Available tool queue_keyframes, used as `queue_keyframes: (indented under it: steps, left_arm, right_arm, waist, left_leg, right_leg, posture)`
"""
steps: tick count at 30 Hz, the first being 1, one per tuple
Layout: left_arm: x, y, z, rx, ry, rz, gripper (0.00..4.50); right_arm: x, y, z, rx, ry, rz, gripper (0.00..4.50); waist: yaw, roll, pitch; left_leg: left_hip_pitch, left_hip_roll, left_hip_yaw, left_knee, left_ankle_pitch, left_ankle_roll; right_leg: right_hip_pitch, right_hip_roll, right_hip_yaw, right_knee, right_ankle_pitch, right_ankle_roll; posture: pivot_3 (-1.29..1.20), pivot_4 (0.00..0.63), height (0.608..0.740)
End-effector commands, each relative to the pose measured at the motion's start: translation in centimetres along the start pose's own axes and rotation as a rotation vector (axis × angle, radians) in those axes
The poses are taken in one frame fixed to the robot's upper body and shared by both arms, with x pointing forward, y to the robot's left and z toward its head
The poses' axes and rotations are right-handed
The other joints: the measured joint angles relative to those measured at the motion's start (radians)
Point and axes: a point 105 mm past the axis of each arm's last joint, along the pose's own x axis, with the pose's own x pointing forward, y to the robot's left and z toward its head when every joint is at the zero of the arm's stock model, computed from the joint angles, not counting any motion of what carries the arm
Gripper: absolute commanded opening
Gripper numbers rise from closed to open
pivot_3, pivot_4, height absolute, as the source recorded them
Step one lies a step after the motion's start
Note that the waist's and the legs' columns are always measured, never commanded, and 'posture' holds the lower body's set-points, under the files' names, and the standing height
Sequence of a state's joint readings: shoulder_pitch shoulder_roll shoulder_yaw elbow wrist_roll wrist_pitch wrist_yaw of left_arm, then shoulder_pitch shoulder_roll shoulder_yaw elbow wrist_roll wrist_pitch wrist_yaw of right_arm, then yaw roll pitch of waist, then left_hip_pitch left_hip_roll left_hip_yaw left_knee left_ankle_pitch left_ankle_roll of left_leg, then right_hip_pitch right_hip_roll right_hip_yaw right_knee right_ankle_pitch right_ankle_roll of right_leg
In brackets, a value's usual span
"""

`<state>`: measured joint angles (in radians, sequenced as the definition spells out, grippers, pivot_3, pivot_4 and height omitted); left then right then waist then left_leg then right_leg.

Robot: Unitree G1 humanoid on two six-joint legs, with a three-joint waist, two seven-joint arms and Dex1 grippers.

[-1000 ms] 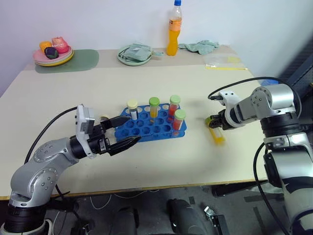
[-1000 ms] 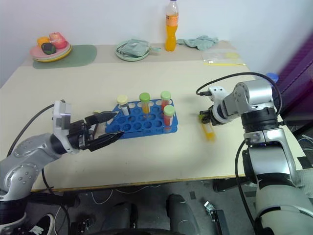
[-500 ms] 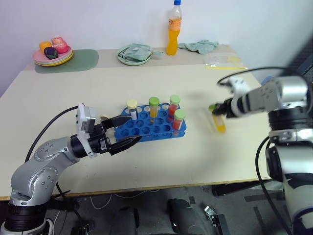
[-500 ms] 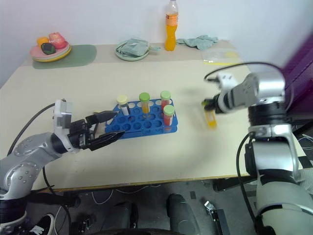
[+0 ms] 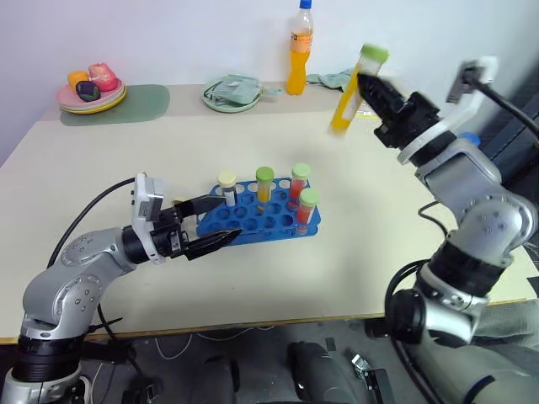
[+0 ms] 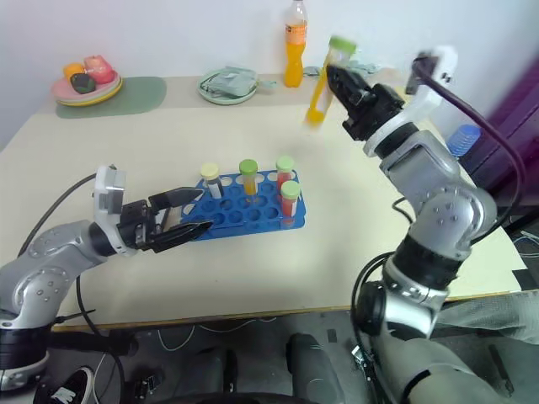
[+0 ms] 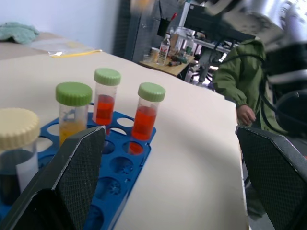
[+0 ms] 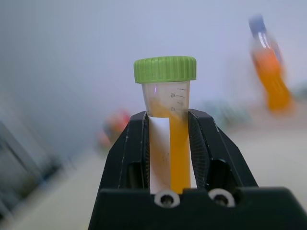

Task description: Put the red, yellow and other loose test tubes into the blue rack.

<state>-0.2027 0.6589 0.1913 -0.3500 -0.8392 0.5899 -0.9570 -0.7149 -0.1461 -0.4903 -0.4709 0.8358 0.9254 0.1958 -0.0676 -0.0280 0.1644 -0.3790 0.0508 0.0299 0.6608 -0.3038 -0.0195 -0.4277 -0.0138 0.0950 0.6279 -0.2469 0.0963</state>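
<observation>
My right gripper (image 5: pixel 375 91) is shut on a yellow test tube (image 5: pixel 347 105) with a green cap, held high in the air beyond the rack's right end and tilted. In the right wrist view the tube (image 8: pixel 169 143) stands upright between the black fingers (image 8: pixel 128 148). The blue rack (image 5: pixel 253 223) lies mid-table and holds a cream-capped tube (image 5: pixel 228 187), a yellow one (image 5: pixel 265 183) and two red ones (image 5: pixel 300 178), (image 5: pixel 308 204). My left gripper (image 5: pixel 212 224) is open and level at the rack's left end, one finger on each side of its corner.
An orange drink bottle (image 5: pixel 300 50), a green plate with a cloth (image 5: pixel 232 93), a crumpled cloth (image 5: pixel 345 80) and a clear bag (image 5: pixel 383 105) line the far edge. A plate of fruit (image 5: pixel 91 91) sits far left. A person in a green jacket (image 7: pixel 240 76) stands beyond the table.
My right gripper has lifted the yellow tube off the table at the right, swung it up and leftward, and tipped it cap-up. The left arm has stayed put.
</observation>
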Motion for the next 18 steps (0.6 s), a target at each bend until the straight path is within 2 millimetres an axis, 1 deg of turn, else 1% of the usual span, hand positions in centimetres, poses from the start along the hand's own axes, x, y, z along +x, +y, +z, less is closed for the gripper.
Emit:
queue_keyframes:
  steps: [1,2,3,5,7,9,11,14,16,18]
  left_arm:
    - [-0.2,0.2,0.5,0.039,-0.006,-0.016,4.5]
    - [-0.2,0.3,0.4,0.039,-0.002,-0.021,4.5]
    - [-0.3,0.4,0.4,0.039,-0.001,-0.025,4.5]
    - [-0.5,0.5,0.5,0.039,0.003,-0.029,4.5]
    - [-0.6,0.7,0.4,0.037,0.014,-0.03,4.5]
    - [-0.9,0.8,0.5,0.039,0.019,-0.024,4.5]
    - [-1.4,0.7,0.6,0.038,0.035,-0.017,4.5]
    - [-1.9,0.6,0.5,0.03,0.053,-0.011,4.5]
    - [-2.3,0.6,0.4,0.032,0.07,0.003,4.5]
    - [-2.9,0.6,0.3,0.034,0.085,0.02,4.5]
  right_arm:
    - [-1.5,3.9,-2.3,-0.203,-0.018,0.147,0.67]
    - [-2.0,4.6,-3.7,-0.218,-0.004,0.173,0.67]
    - [-2.4,5.1,-4.9,-0.196,0.005,0.191,0.67]
    - [-2.9,5.8,-7.1,-0.182,0.019,0.224,0.67]
    - [-3.1,6.4,-8.8,-0.221,0.029,0.265,0.67]
    - [-2.9,6.3,-9.6,-0.23,0.015,0.265,0.67]
    - [-2.4,6.1,-9.8,-0.228,-0.009,0.261,0.67]
    - [-1.9,6.5,-10.2,-0.265,-0.035,0.289,0.67]
    - [-1.6,6.8,-10.9,-0.301,-0.039,0.31,0.67]
    - [-1.7,6.7,-12.4,-0.313,-0.02,0.315,0.67]
  waist:
    - [-0.001,0.0,0.0]
    - [-0.002,0.0,0.0]
    - [-0.004,0.0,0.0]
    - [-0.006,0.001,0.0]
    - [-0.005,0.001,0.0]
    - [-0.004,0.001,0.0]
    - [-0.003,0.001,0.0]
    - [-0.002,0.001,0.0]
    - [-0.002,0.001,0.0]
    - [-0.003,0.001,0.0]
  left_leg:
    - [0.0,0.0,0.0,0.0,0.0,0.0]
    - [0.0,0.0,0.0,0.0,0.0,0.0]
    - [0.001,0.0,0.001,0.0,0.0,0.0]
    - [0.002,0.0,0.002,0.0,0.0,0.0]
    - [0.003,0.0,0.003,0.0,0.0,-0.001]
    - [0.004,0.0,0.003,0.0,0.0,-0.001]
    - [0.004,0.0,0.002,0.0,0.0,-0.001]
    - [0.003,0.0,0.003,0.0,0.0,-0.001]
    - [0.003,0.0,0.003,0.0,0.0,-0.001]
    - [0.004,0.0,0.003,0.0,0.0,-0.001]
  right_leg:
    - [0.0,-0.001,0.0,0.0,-0.001,-0.002]
    - [0.0,-0.001,0.0,0.0,-0.002,-0.003]
    - [0.001,-0.001,0.0,0.0,-0.002,-0.003]
    - [0.0,0.0,0.001,0.001,-0.002,-0.003]
    - [0.0,0.0,0.002,0.002,-0.002,-0.003]
    - [0.001,0.0,0.002,0.002,-0.002,-0.003]
    - [0.001,0.0,0.002,0.001,-0.002,-0.003]
    - [0.001,0.0,0.002,0.001,-0.002,-0.003]
    - [0.001,-0.001,0.002,0.001,-0.002,-0.003]
    - [0.001,-0.001,0.002,0.001,-0.002,-0.003]
  posture:
    - [0.0,0.15,0.74]
    - [0.0,0.15,0.74]
    - [0.0,0.15,0.74]
    - [0.0,0.15,0.74]
    - [0.0,0.15,0.74]
    - [0.0,0.15,0.74]
    - [0.0,0.15,0.74]
    - [0.0,0.15,0.74]
    - [0.0,0.15,0.74]
    - [0.0,0.15,0.74]
